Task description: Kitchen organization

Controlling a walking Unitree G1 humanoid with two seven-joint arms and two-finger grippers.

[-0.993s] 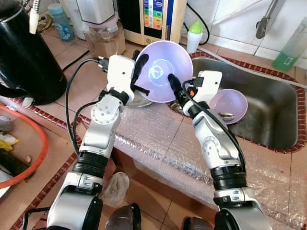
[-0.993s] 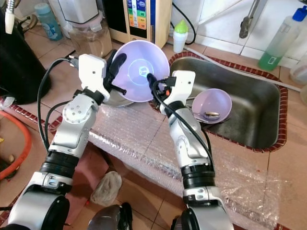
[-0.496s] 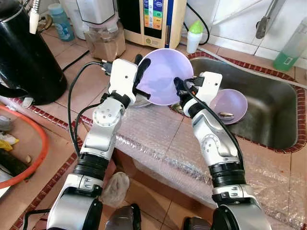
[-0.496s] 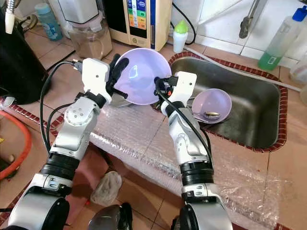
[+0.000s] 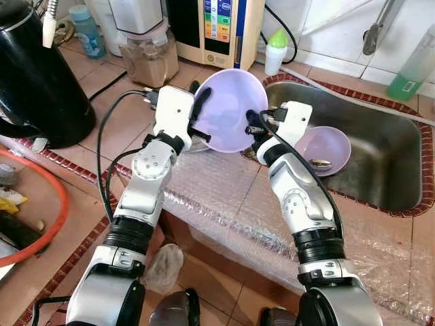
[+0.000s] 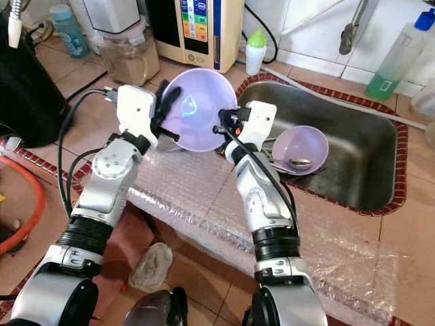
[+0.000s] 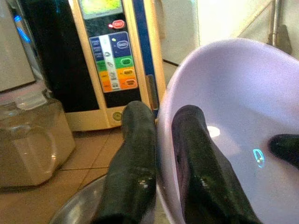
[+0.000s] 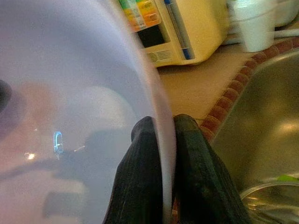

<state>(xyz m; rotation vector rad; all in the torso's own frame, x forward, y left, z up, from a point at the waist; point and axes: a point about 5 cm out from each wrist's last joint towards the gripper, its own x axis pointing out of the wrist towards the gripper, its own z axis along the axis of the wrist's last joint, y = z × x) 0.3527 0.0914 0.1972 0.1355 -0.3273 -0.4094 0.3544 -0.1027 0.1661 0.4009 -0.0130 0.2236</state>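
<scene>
A large lilac plastic bowl (image 5: 231, 109) hangs above the tiled counter, beside the sink's left rim. My left gripper (image 5: 198, 103) is shut on its left rim, one finger (image 7: 205, 182) inside and one finger (image 7: 133, 163) outside. My right gripper (image 5: 253, 123) is shut on the opposite rim; the right wrist view shows its fingertips (image 8: 140, 154) pinching the thin wall (image 8: 161, 140). A smaller lilac bowl (image 5: 325, 148) lies in the steel sink (image 5: 387, 170) with a spoon in it. Under the held bowl, part of a metal bowl (image 7: 79, 207) shows.
A sheet of bubble wrap (image 5: 224, 204) covers the counter's front edge. Along the back stand a water ioniser (image 5: 217, 27), a blender jug (image 5: 144, 54), a white bottle with a green cap (image 5: 275, 51) and a green detergent bottle (image 5: 413, 68). A black kettle (image 5: 37, 75) is at far left.
The bowl has tilted slightly: a second ago its opening faced me with the centre mark in full view, now it still faces me and sits slightly lower. Both grippers kept hold.
</scene>
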